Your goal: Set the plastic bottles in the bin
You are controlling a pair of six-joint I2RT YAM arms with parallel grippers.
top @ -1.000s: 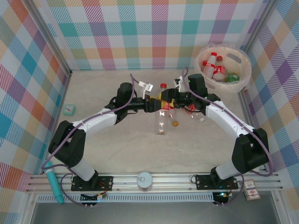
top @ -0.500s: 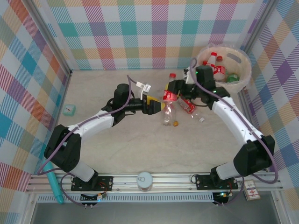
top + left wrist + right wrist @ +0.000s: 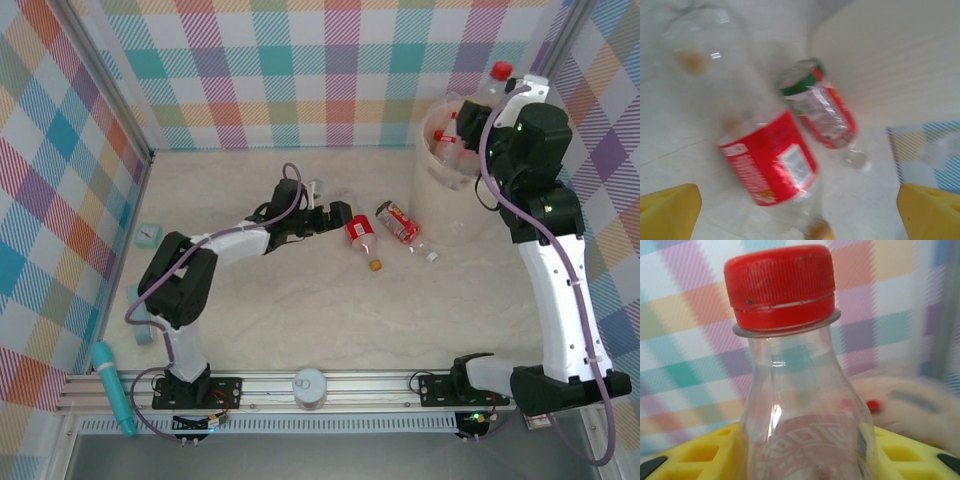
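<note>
The right gripper [image 3: 497,95] is hanging high over the bin [image 3: 440,170] at the far right corner of the table [image 3: 300,310], gripping a red-capped bottle [image 3: 497,78] with its cap pointing toward the far wall. Inside the bin, more red-capped bottles [image 3: 447,140] are showing dimly. The left gripper [image 3: 343,215] is sitting low near the middle of the table, just beside a red-labelled bottle [image 3: 358,231] that is lying on its side; a second bottle [image 3: 398,222] is lying next to it, nearer the right edge

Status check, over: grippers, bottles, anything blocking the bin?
Left gripper open beside orange-capped bottle and neighbouring bottle, both lying flat. Right gripper shut on red-capped bottle, high over the bin. Nothing seen blocking the drop.
</note>
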